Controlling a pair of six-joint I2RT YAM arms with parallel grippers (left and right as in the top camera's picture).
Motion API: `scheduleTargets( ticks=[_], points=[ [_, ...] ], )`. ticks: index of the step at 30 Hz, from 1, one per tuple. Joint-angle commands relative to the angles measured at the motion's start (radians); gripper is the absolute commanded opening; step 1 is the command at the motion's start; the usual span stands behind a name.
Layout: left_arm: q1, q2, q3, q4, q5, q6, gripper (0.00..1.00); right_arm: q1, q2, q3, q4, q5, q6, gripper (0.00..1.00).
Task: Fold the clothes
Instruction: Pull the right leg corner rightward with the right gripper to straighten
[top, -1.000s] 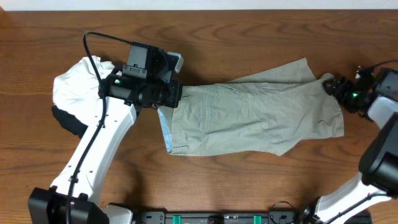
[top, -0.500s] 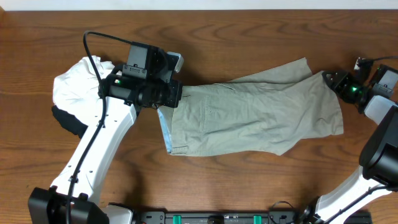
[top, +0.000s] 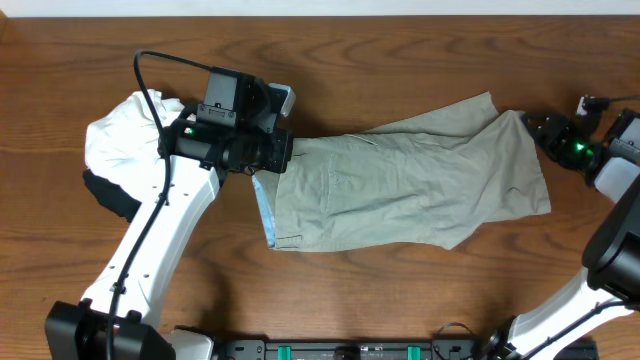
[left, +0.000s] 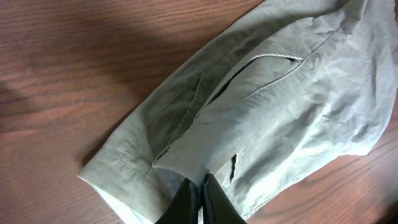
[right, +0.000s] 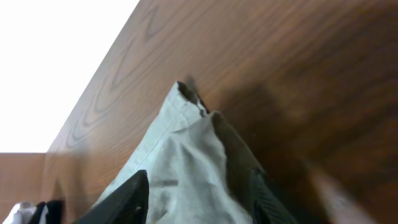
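Withdrawing right gripper (top: 547, 136) off hem corner of trousers (top: 410, 190), jaws half parted, gripping nothing. Keeping left gripper (left: 200, 190) pinched shut on waistband fold. Waist end held up off table (top: 400, 290); re-grasp likely needed before folding.

The overhead camera looks straight down on the tabletop (top: 400, 50) from well above, with the arm bases along the lower edge of the frame and the whole trousers (top: 400, 190) in the middle. The left wrist camera sits close over the pocket end, looking down past the left gripper (left: 200, 196) at bottom centre. The right wrist camera lies low, facing along the wood over a trouser corner, with the right gripper (right: 198, 186) at the lower edge. All three views share the trousers.
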Motion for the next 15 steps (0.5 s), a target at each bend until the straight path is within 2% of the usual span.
scheduleTargets(
  ticks=[1, 4, 9, 15],
  points=[
    [0.0, -0.016, 0.02, 0.0, -0.008, 0.003, 0.06, 0.0, 0.008, 0.015, -0.01, 0.014, -0.015, 0.52],
    [0.0, -0.016, 0.02, -0.002, -0.008, 0.003, 0.06, 0.014, 0.009, 0.015, -0.01, 0.042, -0.031, 0.52],
    [0.0, -0.016, 0.02, -0.003, -0.008, 0.003, 0.06, 0.057, 0.01, 0.015, 0.02, 0.087, -0.03, 0.46],
    [0.0, -0.016, 0.02, -0.003, -0.008, 0.002, 0.06, 0.124, 0.012, 0.015, 0.027, 0.228, -0.041, 0.43]
  ],
)
